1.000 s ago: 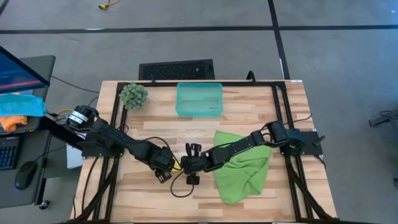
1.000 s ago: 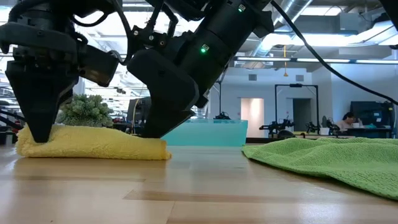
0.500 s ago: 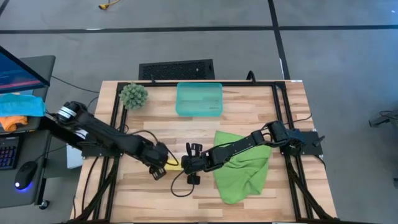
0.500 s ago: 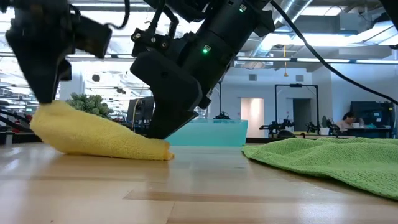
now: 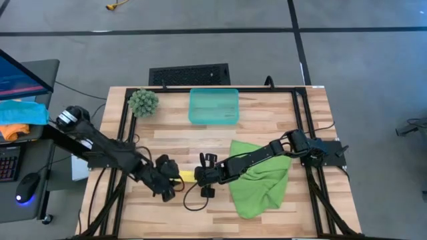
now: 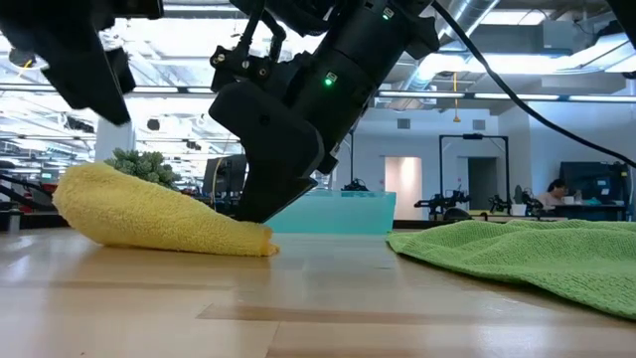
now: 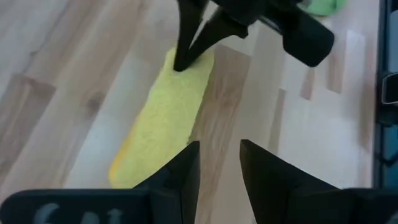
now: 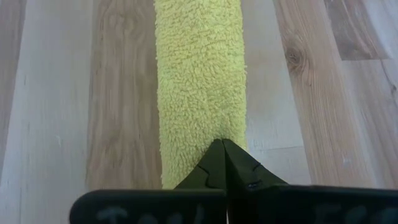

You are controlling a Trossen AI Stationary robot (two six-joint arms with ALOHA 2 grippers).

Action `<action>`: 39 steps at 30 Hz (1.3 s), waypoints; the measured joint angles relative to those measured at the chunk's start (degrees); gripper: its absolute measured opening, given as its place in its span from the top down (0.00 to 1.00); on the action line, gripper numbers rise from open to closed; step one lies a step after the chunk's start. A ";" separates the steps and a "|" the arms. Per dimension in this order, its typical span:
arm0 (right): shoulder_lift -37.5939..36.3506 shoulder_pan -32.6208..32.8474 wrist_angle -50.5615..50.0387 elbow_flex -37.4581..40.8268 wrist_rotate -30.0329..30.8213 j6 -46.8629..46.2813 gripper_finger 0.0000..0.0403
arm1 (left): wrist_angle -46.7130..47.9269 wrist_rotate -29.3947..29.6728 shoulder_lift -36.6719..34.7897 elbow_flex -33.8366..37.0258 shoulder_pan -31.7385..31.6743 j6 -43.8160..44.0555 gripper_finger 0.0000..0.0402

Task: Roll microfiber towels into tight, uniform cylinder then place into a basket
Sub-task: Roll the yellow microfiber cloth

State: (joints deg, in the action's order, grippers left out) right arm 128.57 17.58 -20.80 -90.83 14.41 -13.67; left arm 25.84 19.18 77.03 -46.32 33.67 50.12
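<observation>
Pinching yellow towel (image 8: 200, 81) (rolled): right jaws (image 8: 222, 163).

From where I stood, nothing readable showed anywhere: no labels, brands, numbers or signs could be made out.

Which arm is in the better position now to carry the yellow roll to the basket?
Likely the right: its gripper has shut jaws pressing on the yellow roll. The left gripper hangs above it, holding nothing. The basket lies ahead.
</observation>
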 joint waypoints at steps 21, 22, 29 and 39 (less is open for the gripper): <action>0.09 0.02 0.01 0.02 -0.68 -1.27 0.98 | -0.55 -1.38 17.70 -0.10 -1.07 6.30 0.74; 0.09 0.02 0.01 0.02 -0.84 -1.34 0.98 | -0.49 -1.34 18.06 -0.10 -1.07 6.56 0.74; 0.09 -0.07 -0.17 0.00 -2.15 -1.36 0.94 | -0.12 -0.89 18.47 -0.08 -1.07 8.31 0.74; -4.46 -0.74 -7.92 0.22 -2.35 -1.30 0.89 | -0.26 -0.51 18.58 0.00 -1.11 9.65 0.74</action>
State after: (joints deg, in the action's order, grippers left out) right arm 124.11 16.84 -28.73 -90.61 12.07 -14.97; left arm 25.58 18.67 95.61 -46.31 32.56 59.77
